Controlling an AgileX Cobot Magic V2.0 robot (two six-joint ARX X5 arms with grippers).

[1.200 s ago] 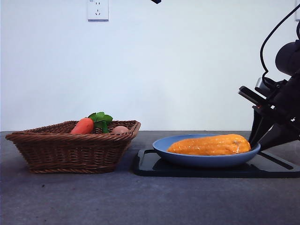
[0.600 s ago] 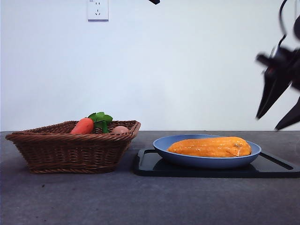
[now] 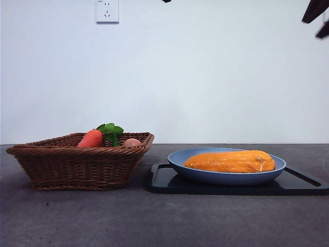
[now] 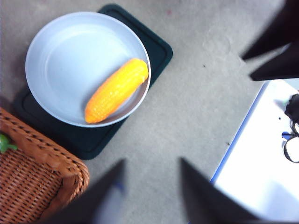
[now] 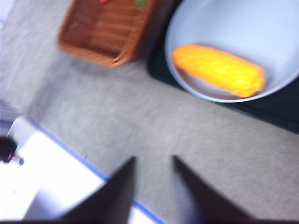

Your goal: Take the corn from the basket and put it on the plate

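Observation:
The long orange-yellow corn (image 3: 230, 161) lies flat in the light-blue plate (image 3: 226, 178), right of the brown wicker basket (image 3: 77, 164). My right gripper (image 3: 317, 18) hangs high at the top right corner, far above the plate. Its wrist view looks down on the corn (image 5: 218, 70), the plate (image 5: 252, 28) and the basket (image 5: 107, 28), and the right gripper (image 5: 153, 158) is open and empty. My left gripper (image 4: 152, 161) is also open and empty, high over the table beside the corn (image 4: 117, 89) and plate (image 4: 70, 60). The left arm shows only as a black tip (image 3: 166, 1).
The plate rests on a flat black tray (image 3: 164, 181). A red-orange carrot (image 3: 91, 138) with green leaves and a small tan ball (image 3: 131, 142) lie in the basket. A white board with a blue edge (image 4: 261, 163) lies beside the grey tabletop.
The right gripper has lifted from beside the plate's right rim up to the top right corner. The corn stays lying in the plate.

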